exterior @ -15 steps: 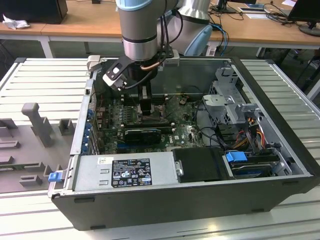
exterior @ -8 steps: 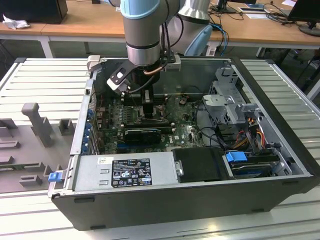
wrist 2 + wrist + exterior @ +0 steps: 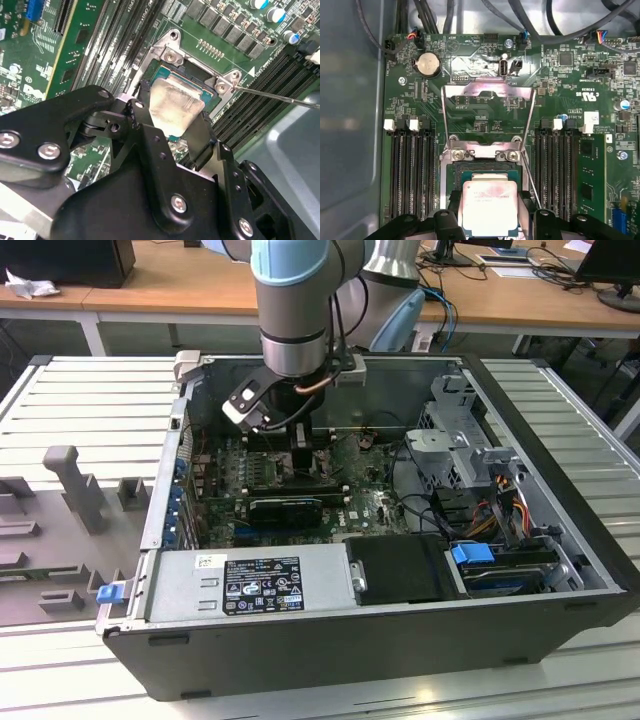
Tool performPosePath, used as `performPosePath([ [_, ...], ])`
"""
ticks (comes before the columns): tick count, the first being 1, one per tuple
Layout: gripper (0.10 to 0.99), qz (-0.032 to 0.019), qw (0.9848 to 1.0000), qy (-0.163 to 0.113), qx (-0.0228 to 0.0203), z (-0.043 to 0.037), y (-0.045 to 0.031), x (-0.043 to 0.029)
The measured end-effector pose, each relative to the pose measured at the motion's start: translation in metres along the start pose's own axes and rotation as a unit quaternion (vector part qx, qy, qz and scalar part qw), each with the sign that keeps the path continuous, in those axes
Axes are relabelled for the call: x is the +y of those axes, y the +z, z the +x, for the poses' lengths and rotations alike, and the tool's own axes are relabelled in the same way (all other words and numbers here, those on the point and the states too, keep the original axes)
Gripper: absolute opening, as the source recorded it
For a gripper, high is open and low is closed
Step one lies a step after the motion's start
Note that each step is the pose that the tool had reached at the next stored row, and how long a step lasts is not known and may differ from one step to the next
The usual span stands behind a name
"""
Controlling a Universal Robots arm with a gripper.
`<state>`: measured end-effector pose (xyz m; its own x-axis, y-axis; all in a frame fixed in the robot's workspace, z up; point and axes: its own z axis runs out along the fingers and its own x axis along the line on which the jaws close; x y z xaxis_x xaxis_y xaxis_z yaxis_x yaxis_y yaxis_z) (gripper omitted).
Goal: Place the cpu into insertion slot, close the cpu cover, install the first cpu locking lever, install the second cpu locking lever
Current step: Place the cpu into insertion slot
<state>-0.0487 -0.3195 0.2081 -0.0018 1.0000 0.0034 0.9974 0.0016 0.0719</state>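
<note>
At the insertion slot (image 3: pixel 470 171), pincer (image 3: pixel 174 114) tight on the cpu (image 3: pixel 489 207); cpu cover (image 3: pixel 487 90) open beyond, memory slots (image 3: pixel 410 175) alongside.

Case (image 3: pixel 560 540): open black computer tower, lying on slatted grey surface (image 3: pixel 90 390).
Power supply (image 3: pixel 250 585): inside case, label up.
Coin cell (image 3: pixel 427 64): seated in green motherboard (image 3: pixel 475 107).
Memory slots (image 3: pixel 410 170): black, white latches.

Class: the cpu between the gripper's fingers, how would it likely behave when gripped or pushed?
The cpu looks a flat plate with a metal top: probably stiff, not floppy. Its smooth, shiny top may slip, which fits the gripper clasping its edges. Being flat, it should slide rather than roll.
</note>
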Motion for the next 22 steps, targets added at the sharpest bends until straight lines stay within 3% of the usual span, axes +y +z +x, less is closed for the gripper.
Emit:
performPosePath([
  [5,0.529,0.0072,1.0,0.0,0.0,0.0013,0.0035,0.0054],
  [8,0.529,0.0082,1.0,0.0,-0.0003,0.0013,0.0076,0.0051],
  [14,0.541,0.0083,1.0,0.0,0.0001,0.0014,0.008,0.0052],
  [15,0.604,0.0085,1.0,0.0,0.0,0.0015,0.0079,0.0052],
  [22,0.604,0.0085,1.0,0.0,0.0009,0.0046,0.008,0.0052],
])
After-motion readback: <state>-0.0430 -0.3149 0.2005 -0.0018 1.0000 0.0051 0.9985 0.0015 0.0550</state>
